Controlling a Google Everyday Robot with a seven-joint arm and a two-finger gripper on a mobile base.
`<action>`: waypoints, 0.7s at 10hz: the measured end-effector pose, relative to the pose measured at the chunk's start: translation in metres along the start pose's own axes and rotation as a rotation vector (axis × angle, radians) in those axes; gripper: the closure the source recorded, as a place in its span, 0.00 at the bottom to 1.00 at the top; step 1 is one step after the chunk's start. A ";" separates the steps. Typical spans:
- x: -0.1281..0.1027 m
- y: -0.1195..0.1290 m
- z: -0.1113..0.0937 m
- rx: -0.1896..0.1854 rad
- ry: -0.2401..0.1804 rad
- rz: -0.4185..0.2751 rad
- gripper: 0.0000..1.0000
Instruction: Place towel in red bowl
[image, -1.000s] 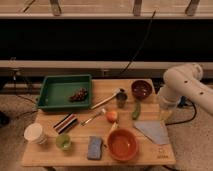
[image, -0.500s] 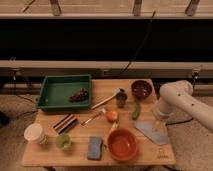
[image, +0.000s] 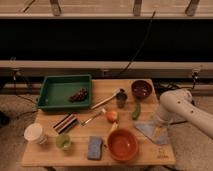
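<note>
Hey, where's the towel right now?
In the camera view the towel lies flat on the table, at its right side, just right of the red bowl and below the green vegetable, with the open pincer over its right part.

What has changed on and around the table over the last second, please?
The arm swung in from the right and down, bringing the gripper low over the towel near the right edge of the table. Nothing has been taken hold of yet: the towel lies flat where it was. The red bowl and the other items stayed put.
</note>
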 end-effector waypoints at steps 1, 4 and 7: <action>0.001 0.001 0.003 0.003 -0.001 0.005 0.35; 0.006 0.000 0.011 0.013 0.002 0.024 0.35; 0.010 -0.003 0.018 0.027 0.013 0.044 0.35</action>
